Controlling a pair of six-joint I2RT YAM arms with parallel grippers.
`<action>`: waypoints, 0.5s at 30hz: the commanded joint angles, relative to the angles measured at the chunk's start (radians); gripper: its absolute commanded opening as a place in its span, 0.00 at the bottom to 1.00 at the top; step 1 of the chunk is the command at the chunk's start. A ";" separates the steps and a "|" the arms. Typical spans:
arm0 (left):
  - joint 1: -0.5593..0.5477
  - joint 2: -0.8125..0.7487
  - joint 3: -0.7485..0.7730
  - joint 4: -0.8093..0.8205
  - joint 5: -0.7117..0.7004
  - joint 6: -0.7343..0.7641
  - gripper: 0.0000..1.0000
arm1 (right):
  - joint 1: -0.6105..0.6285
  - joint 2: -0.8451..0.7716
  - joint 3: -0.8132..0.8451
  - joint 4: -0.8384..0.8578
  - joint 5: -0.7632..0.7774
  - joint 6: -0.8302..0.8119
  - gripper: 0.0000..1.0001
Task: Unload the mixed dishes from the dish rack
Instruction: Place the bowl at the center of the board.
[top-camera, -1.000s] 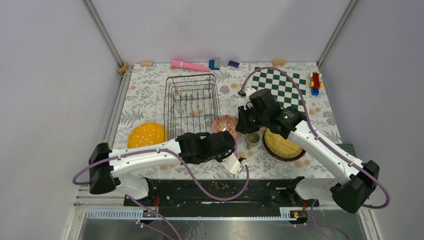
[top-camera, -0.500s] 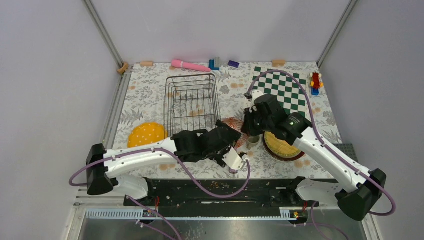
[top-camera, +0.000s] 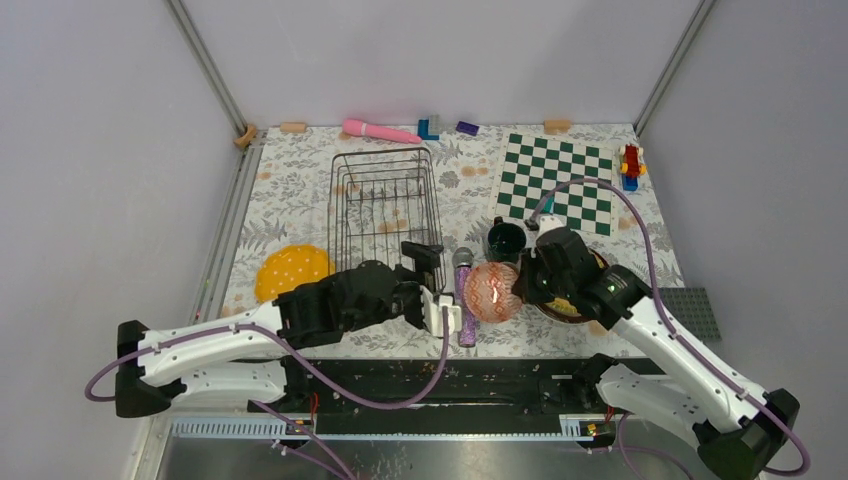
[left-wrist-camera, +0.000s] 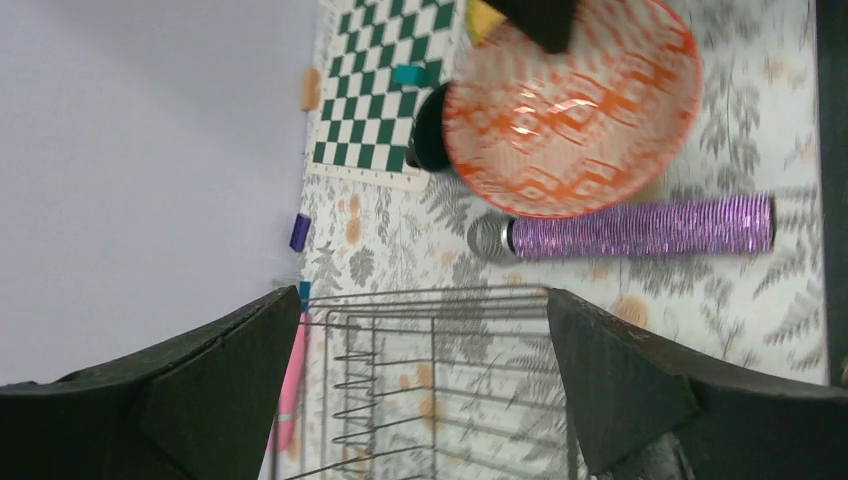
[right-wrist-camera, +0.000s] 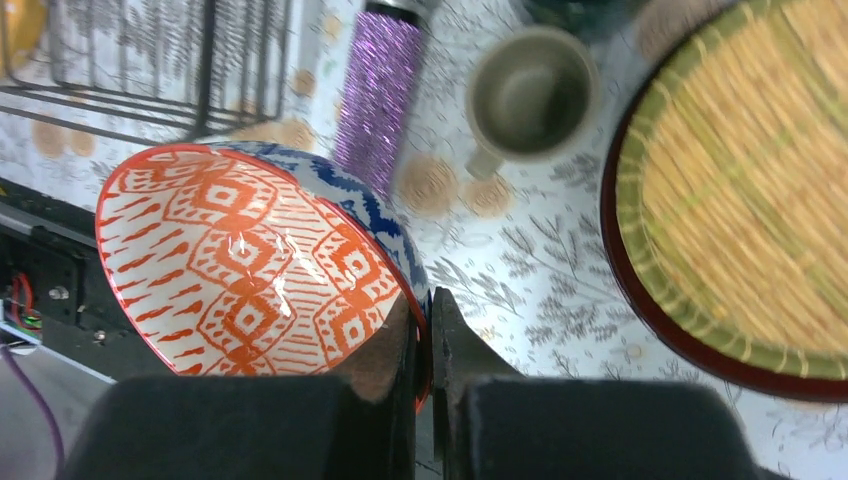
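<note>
Pinching patterned bowl (right-wrist-camera: 250, 260) rim (right claw (right-wrist-camera: 426, 322))

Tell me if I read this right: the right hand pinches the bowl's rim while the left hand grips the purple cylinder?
Not quite. The right hand does pinch the bowl by its rim, but the left hand is open and grips nothing; the purple cylinder lies loose on the table, as the left wrist view shows.

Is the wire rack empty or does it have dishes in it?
Empty. From above, the rack shows only bare wires with the flowery tablecloth beneath; no dishes sit inside.
</note>
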 joint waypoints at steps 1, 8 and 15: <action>0.001 -0.072 -0.038 0.281 -0.040 -0.303 0.99 | -0.005 -0.106 -0.094 -0.012 0.041 0.077 0.00; 0.001 -0.161 -0.105 0.471 -0.256 -0.647 0.99 | -0.005 -0.211 -0.302 0.096 0.054 0.112 0.02; 0.053 -0.211 -0.142 0.521 -0.676 -0.941 0.99 | -0.005 -0.200 -0.366 0.131 0.086 0.143 0.03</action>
